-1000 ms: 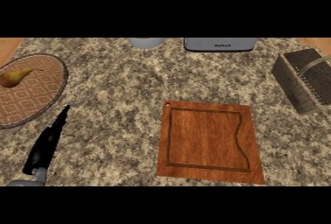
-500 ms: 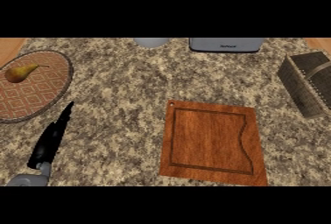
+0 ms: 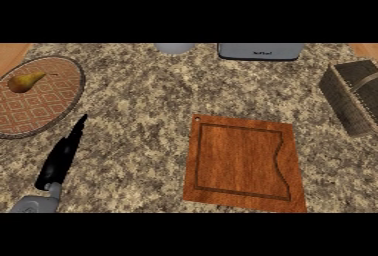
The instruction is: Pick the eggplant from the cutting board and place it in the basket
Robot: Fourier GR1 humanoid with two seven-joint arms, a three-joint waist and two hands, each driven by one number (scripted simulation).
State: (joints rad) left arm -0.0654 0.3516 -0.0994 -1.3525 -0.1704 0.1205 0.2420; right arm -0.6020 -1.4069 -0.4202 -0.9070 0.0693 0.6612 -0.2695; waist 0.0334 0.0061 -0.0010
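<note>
where granite lies bare between cutting board [image 3: 245, 162] and basket [image 3: 356, 96], left hand [image 3: 60, 157] straight-fingered, lower-left edge.

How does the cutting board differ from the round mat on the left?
Shape: the cutting board is rectangular, the round mat oval-looking.
Surface: the cutting board is plain reddish wood with a groove near its edge; the mat has a woven diamond pattern.
Load: the cutting board carries nothing, with no eggplant in view; the mat holds a pear.
Position: the cutting board lies right of centre, the mat at the left edge.
Both lie flat on the counter.
</note>
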